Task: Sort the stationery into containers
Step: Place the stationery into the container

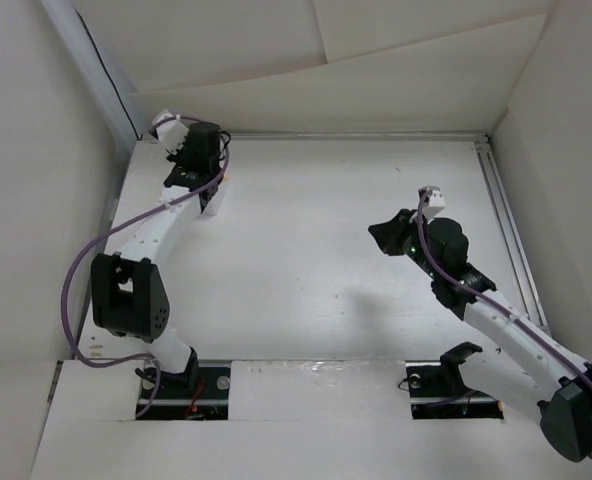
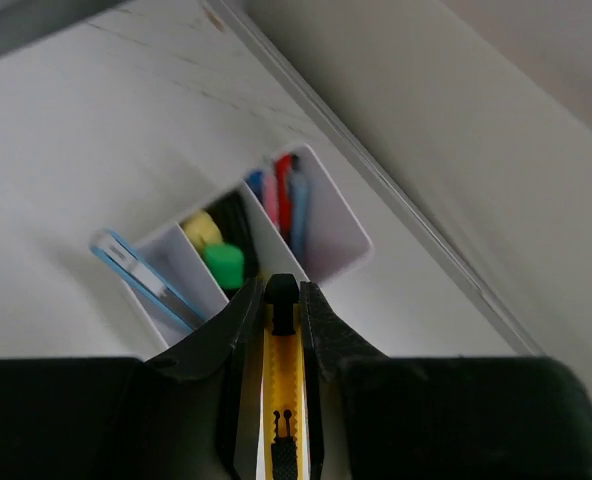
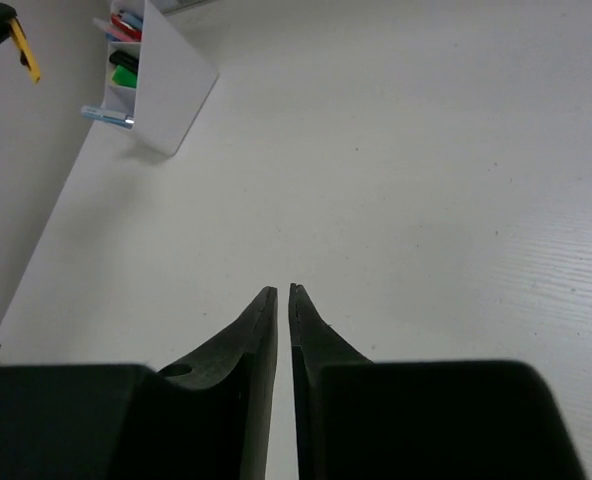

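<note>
My left gripper is shut on a yellow pen-like stationery piece with a black slider. It hangs just above the near wall of the white partitioned container at the table's far left corner. Inside the container stand a green-capped marker, a yellow one, red and blue pens and a light blue piece. My right gripper is shut on nothing over bare table, far from the container. In the top view the left gripper covers the container, and the right gripper is mid-right.
White walls close in the table on the left, back and right, with a metal rail along the right edge. The container sits close to the left wall. A purple cable loops beside the left arm.
</note>
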Controlling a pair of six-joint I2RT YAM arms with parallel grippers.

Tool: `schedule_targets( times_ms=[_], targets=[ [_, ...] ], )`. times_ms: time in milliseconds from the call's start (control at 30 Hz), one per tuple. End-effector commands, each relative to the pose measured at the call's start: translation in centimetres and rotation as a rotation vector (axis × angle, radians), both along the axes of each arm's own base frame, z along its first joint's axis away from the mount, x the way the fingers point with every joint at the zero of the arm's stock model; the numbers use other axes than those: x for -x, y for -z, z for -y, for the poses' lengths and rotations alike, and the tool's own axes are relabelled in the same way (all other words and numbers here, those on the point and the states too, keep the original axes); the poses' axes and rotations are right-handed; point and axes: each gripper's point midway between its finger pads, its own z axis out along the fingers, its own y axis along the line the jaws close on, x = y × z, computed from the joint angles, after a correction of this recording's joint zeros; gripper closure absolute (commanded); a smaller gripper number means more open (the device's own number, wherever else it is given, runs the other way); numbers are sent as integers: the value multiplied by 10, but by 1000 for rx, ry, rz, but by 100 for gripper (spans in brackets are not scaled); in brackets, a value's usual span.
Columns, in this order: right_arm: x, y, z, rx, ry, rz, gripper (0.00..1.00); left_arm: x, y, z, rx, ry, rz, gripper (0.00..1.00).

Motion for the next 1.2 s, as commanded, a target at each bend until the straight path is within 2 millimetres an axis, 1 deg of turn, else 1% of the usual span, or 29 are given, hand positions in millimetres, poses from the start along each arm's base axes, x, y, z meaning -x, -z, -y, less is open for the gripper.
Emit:
schedule_targets(
  times_ms=[0,33,67,100,133,167,200,233,267,367,400,433,467,500,533,567,633,667,700,733,800,867,900,1000,1033,1067,1100,1133,1167],
  targets=[
    [1,-38,-12,-64,-44,132,83,-12,12,-55,-43,-140,-41,100],
    [1,-40,-13,-70,-53,141,80,-16,19,-60,-23,-142,-51,100],
    [2,-37,-17,-58,-67,135,78,-20,28,-67,-26,-158,-69,100],
    [1,-33,-18,-53,-67,126,77,-20,33,-79,-19,-187,-76,100],
    [0,-35,-18,-57,-67,134,75,-22,32,-82,-27,-203,-72,100],
    [1,-31,-22,-52,-76,121,74,-20,31,-91,-67,-243,-79,100],
    [2,-35,-24,-58,-90,129,74,-23,31,-95,-90,-263,-92,100],
    [1,-31,-26,-45,-100,123,72,-23,31,-98,-112,-279,-104,100],
    [3,-35,-30,-43,-120,135,71,-22,29,-104,-142,-309,-109,100],
    [3,-31,-32,-37,-119,126,70,-28,27,-111,-196,-334,-127,100],
    [5,-32,-34,-39,-135,125,70,-28,27,-114,-210,-355,-136,100],
    [6,-32,-35,-41,-145,124,70,-29,31,-115,-227,-359,-152,100],
    [5,-31,-35,-31,-146,131,68,-31,22,-118,-254,-366,-141,100],
    [6,-31,-36,-30,-145,131,68,-29,30,-123,-288,-388,-170,100],
    [5,-31,-35,-28,-135,132,68,-39,28,-123,-299,-393,-168,100],
    [5,-31,-35,-28,-134,132,67,-37,35,-121,-325,-392,-222,100],
    [5,-31,-35,-28,-134,132,67,-35,35,-129,-360,-456,-252,100],
    [6,-34,-36,-34,-145,141,67,-39,40,-123,-374,-456,-259,100],
    [6,-30,-40,-30,-154,131,67,-41,36,-117,-385,-452,-247,100],
    [6,-30,-40,-30,-154,131,67,-41,44,-118,-402,-444,-266,100],
    [3,-31,-40,-28,-145,130,66,-43,44,-108,-392,-432,-251,100],
    [6,-31,-43,-32,-168,129,66,-40,50,-108,-395,-431,-267,100],
    [6,-31,-43,-32,-168,129,66,-42,49,-108,-390,-433,-256,100],
    [5,-31,-41,-22,-159,135,65,-41,56,-107,-383,-427,-270,100],
    [6,-31,-42,-24,-168,134,65,-41,55,-102,-382,-428,-262,100],
    [6,-31,-42,-24,-168,134,65,-41,55,-102,-382,-428,-262,100],
    [9,-31,-46,-26,-189,133,65,-41,55,-104,-396,-438,-261,100],
    [9,-31,-46,-26,-189,133,65,-39,62,-105,-408,-444,-277,100],
    [8,-31,-45,-25,-179,134,64,-39,62,-105,-408,-445,-276,100]
  ],
)
